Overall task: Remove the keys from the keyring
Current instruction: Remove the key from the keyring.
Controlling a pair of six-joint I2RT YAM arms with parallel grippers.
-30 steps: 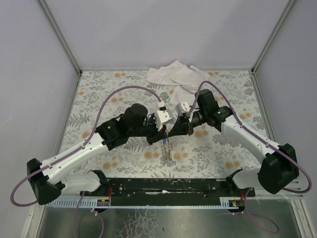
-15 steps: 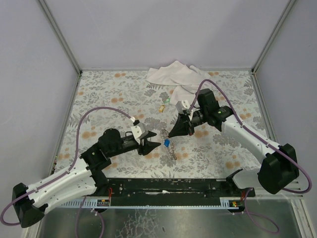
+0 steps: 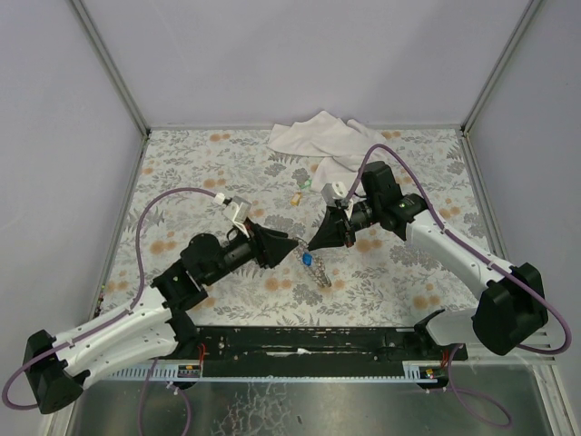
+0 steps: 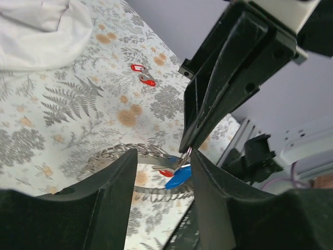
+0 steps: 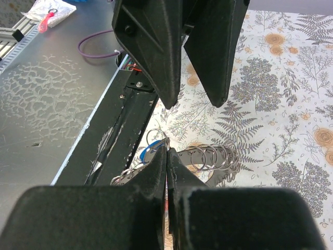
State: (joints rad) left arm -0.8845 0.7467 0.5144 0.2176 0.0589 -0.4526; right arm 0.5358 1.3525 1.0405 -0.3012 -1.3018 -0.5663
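Scene: two robot arms meet over a floral-patterned worktop. A crumpled white cloth lies at the far edge.
Right pincer: the right pincer has its fingers pressed together and appears to pinch a link of the chain at their very tip.
Left pincer: the left pincer is spread with nothing between its fingers, and it points at the right pincer's tip from just beside it.
Keyring: a long thin silvery-grey metal link chain hangs from the right pincer's tip and loops onto the worktop below.
Keys on it: a tiny blue-headed metal key dangles just under the pinch point. A tiny red-headed key sits beside it.
Keys off it: two red-headed keys lie loose, well apart from the chain. A brass-gold key lies near the cloth.
Step in hand: likely lining up the left pincer to grip the blue-headed key.
Doing it well: close on the key's coloured head only, not on the links. The right pincer must hold the chain firm while the key is drawn off.
Change: half a second earlier the left pincer sat lower and further from the chain, and it has since swung up to it. The right arm has barely moved.
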